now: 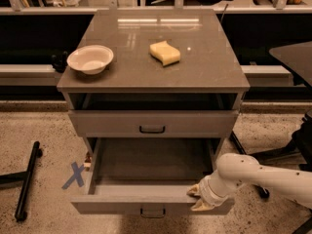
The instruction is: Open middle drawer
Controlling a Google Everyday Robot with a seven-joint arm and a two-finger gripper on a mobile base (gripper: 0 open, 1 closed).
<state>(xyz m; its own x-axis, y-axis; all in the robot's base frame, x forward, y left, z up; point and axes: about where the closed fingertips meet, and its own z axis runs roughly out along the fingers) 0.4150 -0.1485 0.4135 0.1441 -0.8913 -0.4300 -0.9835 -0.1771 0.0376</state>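
The middle drawer (151,206) is pulled far out of the grey cabinet. Its plain grey inside (151,165) shows, and its small black bar handle (152,211) is at the centre of the front panel. My gripper (197,199) is at the right end of the drawer's front panel, at its top edge. Its yellowish fingertips (194,190) stand apart and grip the front panel. The white arm (258,174) reaches in from the right.
The drawer above (152,123) has a black handle and stands slightly out. A white bowl (90,58) and a yellow sponge (165,52) lie on the cabinet top (204,72). A black bar (27,179) and a blue X mark (74,174) are on the floor at left. A dark chair base (297,145) stands at right.
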